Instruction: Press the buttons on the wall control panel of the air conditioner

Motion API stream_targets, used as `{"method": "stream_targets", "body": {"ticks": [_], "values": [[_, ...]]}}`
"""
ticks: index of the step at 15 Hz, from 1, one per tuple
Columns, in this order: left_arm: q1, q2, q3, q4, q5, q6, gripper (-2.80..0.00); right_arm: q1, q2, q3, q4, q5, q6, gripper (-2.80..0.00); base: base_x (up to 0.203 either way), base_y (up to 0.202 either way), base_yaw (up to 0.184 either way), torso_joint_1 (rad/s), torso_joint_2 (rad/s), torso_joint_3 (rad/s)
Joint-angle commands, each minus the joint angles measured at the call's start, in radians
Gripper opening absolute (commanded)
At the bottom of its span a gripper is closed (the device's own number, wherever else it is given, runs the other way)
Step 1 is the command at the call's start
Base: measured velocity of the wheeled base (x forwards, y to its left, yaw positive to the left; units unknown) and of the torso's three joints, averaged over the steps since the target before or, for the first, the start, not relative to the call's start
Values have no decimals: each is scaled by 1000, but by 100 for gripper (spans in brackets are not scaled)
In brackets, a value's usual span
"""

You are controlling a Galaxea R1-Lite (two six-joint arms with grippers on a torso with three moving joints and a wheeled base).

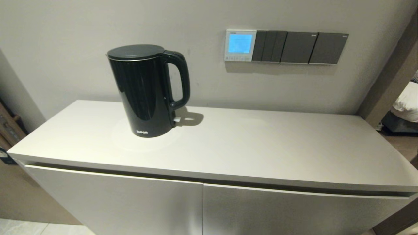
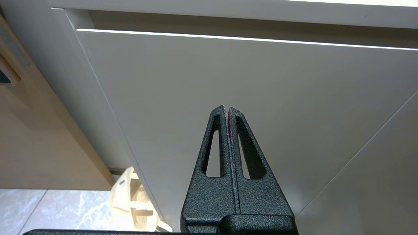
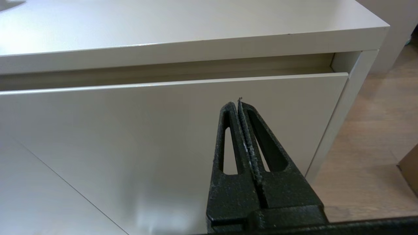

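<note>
Grippers left [image 2: 227, 109] and right [image 3: 237, 103] pressed closed, low before cabinet doors [image 3: 130, 130], below countertop edge.

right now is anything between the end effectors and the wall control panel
Yes: both shut end effectors, left and right, sit low facing the cabinet doors. The control panel is on the wall above it; the kettle stands left of it.

The air conditioner's wall control panel [image 1: 240, 45] is a small square white plastic thermostat fixed flat on the wall, to the right of the black kettle [image 1: 146, 90]. Its rectangular screen is lit pale blue. The buttons [image 1: 238, 58] form a row of tiny pale grey-white keys along its bottom edge, just under the screen, about level with the upper part of the kettle's handle.
</note>
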Motion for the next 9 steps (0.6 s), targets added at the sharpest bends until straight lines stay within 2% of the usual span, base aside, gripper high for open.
{"method": "stream_targets", "body": {"ticks": [1,9], "values": [[0,0,0,1,-1,0,-280,2,5,2,1,0,-6,-280,0,0,0,0,0,0],[0,0,0,1,0,0,-280,2,5,2,1,-1,-1,-280,0,0,0,0,0,0]]}}
